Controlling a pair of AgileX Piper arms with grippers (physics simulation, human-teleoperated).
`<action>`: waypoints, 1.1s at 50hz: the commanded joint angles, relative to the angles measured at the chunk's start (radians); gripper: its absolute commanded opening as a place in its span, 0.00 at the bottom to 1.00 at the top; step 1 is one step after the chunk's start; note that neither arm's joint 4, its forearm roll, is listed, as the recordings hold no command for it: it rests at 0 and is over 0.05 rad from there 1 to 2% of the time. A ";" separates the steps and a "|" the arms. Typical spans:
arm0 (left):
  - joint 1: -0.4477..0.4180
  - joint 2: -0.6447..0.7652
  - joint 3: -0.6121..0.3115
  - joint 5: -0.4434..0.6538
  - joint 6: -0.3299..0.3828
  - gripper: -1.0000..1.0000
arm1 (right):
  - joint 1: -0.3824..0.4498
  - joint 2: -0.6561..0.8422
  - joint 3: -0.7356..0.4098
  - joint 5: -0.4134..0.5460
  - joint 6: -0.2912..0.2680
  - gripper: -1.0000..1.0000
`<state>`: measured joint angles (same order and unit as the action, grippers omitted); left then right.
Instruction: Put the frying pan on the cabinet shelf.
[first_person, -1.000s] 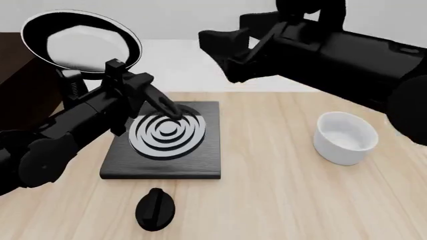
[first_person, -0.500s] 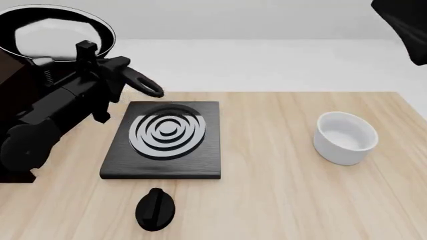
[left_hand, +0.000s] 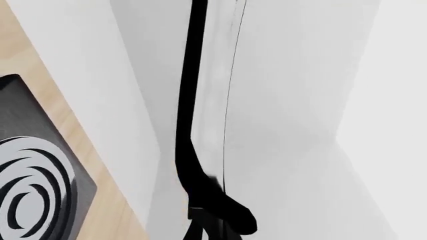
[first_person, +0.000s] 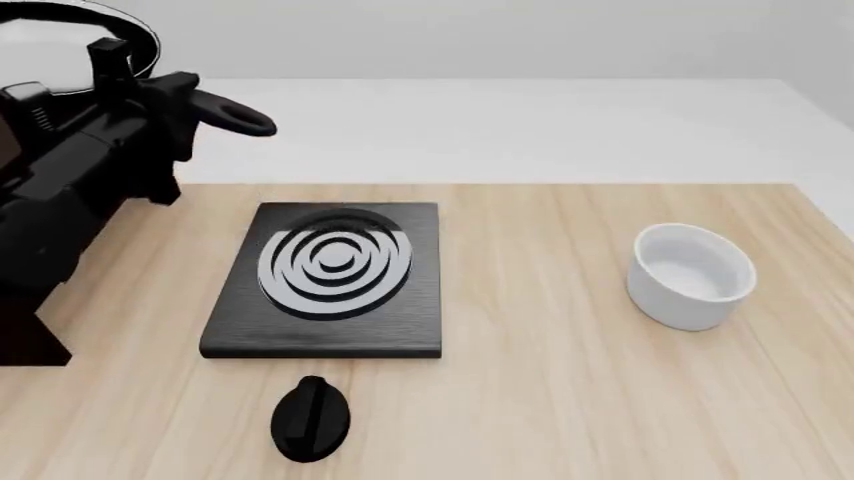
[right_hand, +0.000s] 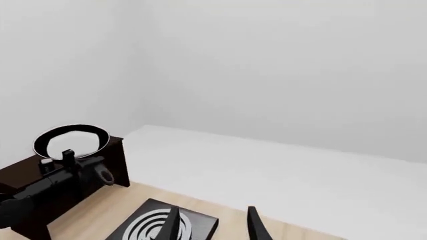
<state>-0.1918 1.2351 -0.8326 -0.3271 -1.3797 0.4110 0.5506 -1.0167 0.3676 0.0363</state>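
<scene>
Pale worktop (first_person: 574, 400), dark cabinet shelf (right_hand: 113, 145) at its far left. Your left claw (first_person: 167, 100) pinches the frying pan (right_hand: 70, 140) by its handle, over the shelf; stiff, rim-heavy, so grip near the bowl. Right claw (right_hand: 213, 225) spread, empty.

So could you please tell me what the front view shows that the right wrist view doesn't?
Only the front view shows the white bowl and the black knob on the table. Only the right wrist view shows the right gripper, open. Both show the frying pan over the cabinet, the left arm holding its handle, and the hob.
</scene>
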 joint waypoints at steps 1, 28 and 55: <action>0.084 0.052 -0.038 -0.064 -0.030 0.00 | -0.024 -0.021 -0.046 0.059 -0.030 1.00; 0.213 0.170 -0.212 -0.019 -0.045 0.00 | -0.016 -0.001 -0.043 0.057 -0.047 1.00; 0.316 0.254 -0.231 -0.060 -0.092 0.00 | 0.007 0.024 0.021 0.001 -0.028 1.00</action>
<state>0.0924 1.4758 -1.0419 -0.3601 -1.4695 0.4079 0.5678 -1.0330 0.3986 0.0011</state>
